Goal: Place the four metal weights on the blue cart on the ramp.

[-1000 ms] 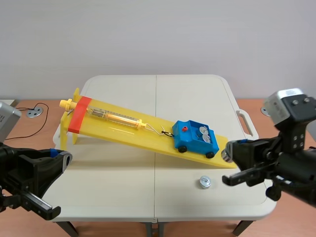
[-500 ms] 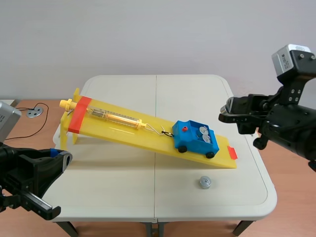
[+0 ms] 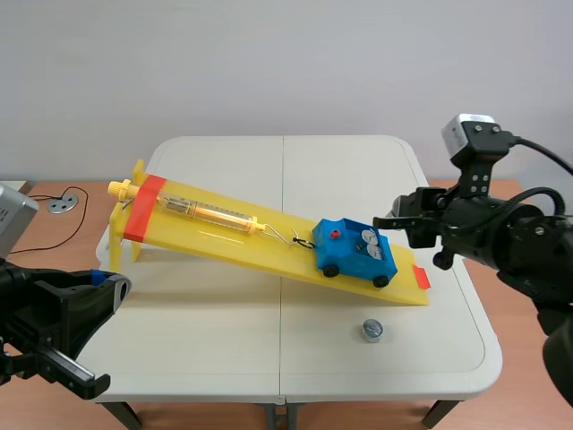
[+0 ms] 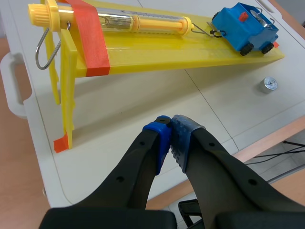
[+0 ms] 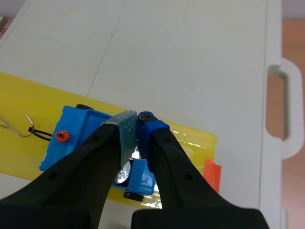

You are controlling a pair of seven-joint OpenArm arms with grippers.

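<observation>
The blue cart (image 3: 354, 252) sits low on the yellow ramp (image 3: 224, 237), hooked to a spring scale (image 3: 206, 212). Two metal weights (image 3: 369, 242) lie in its bed. One loose weight (image 3: 372, 331) stands on the table in front of the ramp's foot. My right gripper (image 3: 387, 221) hovers at the cart's rear end. In the right wrist view its fingers (image 5: 137, 118) are pressed together over the cart (image 5: 81, 131), with a silver weight (image 5: 135, 153) showing between them. My left gripper (image 4: 170, 125) is shut on nothing, held well above the table's near left, short of the ramp (image 4: 143, 45).
An orange tape strip (image 3: 421, 277) marks the ramp's foot. The ramp's raised end stands on yellow legs (image 4: 64, 90) at the left. The table has a handle cut-out (image 5: 279, 109) on its right edge. A cable and a round disc (image 3: 61, 204) lie beyond the left edge.
My right arm moved inward from the table's front right, sank a little, and now hangs over the cart's rear. The left arm has not moved.
</observation>
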